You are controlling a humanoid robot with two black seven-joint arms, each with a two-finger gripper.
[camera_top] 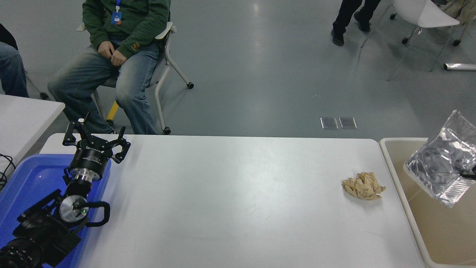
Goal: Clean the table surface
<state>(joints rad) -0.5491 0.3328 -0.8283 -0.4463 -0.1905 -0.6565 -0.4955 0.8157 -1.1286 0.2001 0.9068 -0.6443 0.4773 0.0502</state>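
- Right gripper: barely in view at the right edge of the picture, only a sliver of black showing against a crinkled, shiny silver foil bag; pinched on that bag by the look of it, since the bag hangs in the air there with nothing else under it.
- Silver foil bag: held up over the beige rectangular plastic bin, well above its floor, tilted, lower corner pointing down into the bin; not yet let go.
- Beige bin: just beside the right edge of the large matte white table surface, rim almost touching it.
- Crumpled tan paper wad: alone on the white surface, near the right edge and about midway between far and near edges; untouched, well apart from both grippers.
- Left gripper: parked near the far left corner of the surface, fingers spread and empty, black arm running back over a blue plastic tray that sits along the left edge.
- Nothing else to be seen lying on the white surface.
- Progress, as a judgement: well along. Foil bag off the surface and over the bin, only the drop outstanding; paper wad left to pick up and carry the short way to the bin; after that, likely done.
- Beyond the far edge: a seated person in a green jumper and jeans, hands in lap, not reaching in.
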